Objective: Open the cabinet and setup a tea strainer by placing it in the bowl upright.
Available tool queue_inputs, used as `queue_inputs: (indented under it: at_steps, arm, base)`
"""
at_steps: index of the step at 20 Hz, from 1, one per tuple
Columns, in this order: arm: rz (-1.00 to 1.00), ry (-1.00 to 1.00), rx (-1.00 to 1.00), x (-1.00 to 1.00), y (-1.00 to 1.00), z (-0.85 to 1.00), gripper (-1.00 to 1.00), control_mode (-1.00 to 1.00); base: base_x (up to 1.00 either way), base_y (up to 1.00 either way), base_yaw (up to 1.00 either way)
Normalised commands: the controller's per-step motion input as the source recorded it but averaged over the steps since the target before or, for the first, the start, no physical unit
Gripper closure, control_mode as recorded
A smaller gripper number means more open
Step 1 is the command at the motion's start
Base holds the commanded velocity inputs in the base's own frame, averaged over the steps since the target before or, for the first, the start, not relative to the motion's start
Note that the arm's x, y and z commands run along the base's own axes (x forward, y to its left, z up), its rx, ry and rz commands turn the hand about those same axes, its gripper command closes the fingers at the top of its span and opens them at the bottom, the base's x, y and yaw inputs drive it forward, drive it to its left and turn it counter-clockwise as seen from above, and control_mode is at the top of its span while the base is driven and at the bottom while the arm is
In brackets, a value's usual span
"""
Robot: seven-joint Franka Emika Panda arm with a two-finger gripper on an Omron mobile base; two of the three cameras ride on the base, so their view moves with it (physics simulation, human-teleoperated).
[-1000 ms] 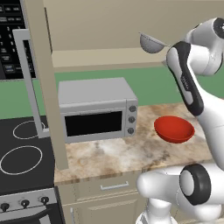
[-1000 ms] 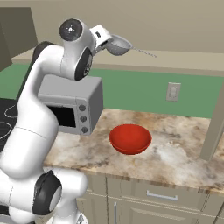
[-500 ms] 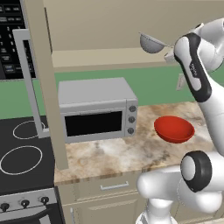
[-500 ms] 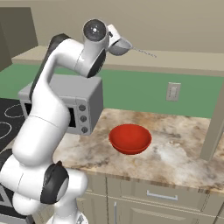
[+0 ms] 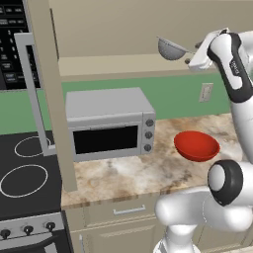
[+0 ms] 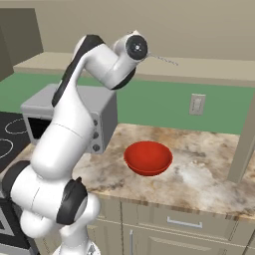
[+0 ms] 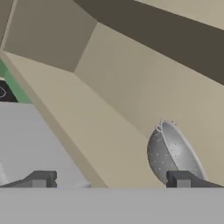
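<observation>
Sitting inside open cabinet (image 5: 123, 64): tea strainer (image 5: 170, 48).

Arm (image 6: 74, 124): glossy white rounded links, smooth shells.
Joints: dark grey round caps, black bands between the links.
Upper link: black stripe along its side.
Fingers (image 7: 41, 179): small, dark grey, blocky tips.

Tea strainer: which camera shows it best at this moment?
The hand view: the tea strainer is close, its perforated cup clear. The left base view shows it small on the cabinet shelf; the right base view shows little more than a thin wire.
</observation>
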Motion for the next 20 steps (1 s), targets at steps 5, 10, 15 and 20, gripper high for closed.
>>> queue_inputs:
  at_steps: [5,10,15,20]
  arm:
    - [0.17,-0.11,0.0,0.28,-0.01,0.0,-1.0,-1.0]
    - [0.07,-0.02,-0.08,0.26,0.0,0.0,-1.0,-1.0]
    - [0.0,0.0,-0.03,0.23,0.0,0.0,-1.0,-1.0]
    - [0.0,0.0,0.0,0.12,0.0,0.01,-1.0,-1.0]
  base:
    - [0.0,0.0,0.0]
    - [0.0,0.0,0.0]
    - [0.0,0.0,0.0]
    - [0.0,0.0,0.0]
